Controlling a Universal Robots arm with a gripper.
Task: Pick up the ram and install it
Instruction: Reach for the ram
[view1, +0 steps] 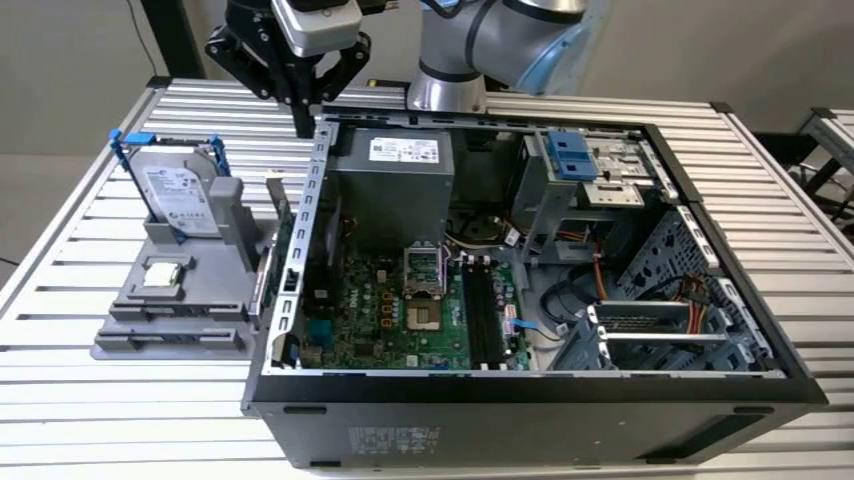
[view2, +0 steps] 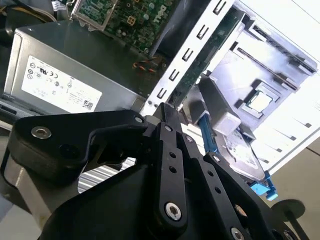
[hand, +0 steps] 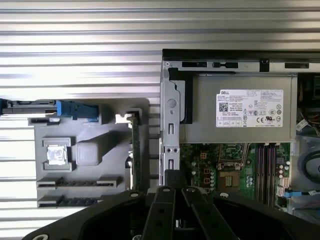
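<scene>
Nothing of the install was done yet: your ram (hand: 135, 150) stood on edge in the grey holder (view1: 174, 300) on the tabletop (view1: 134, 420), just beside the open case (view1: 534, 420), while your hand (view1: 310, 122) hovered above, pressed together and gripping nothing.

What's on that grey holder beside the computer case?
A hard drive standing upright, a square processor chip lying flat, and the ram on edge; its lower edge is hidden.

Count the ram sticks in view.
1. The ram stands on edge in the gray holder, in the long slots at its front end. The motherboard slots look empty; another could be hidden deeper in the case.
</scene>
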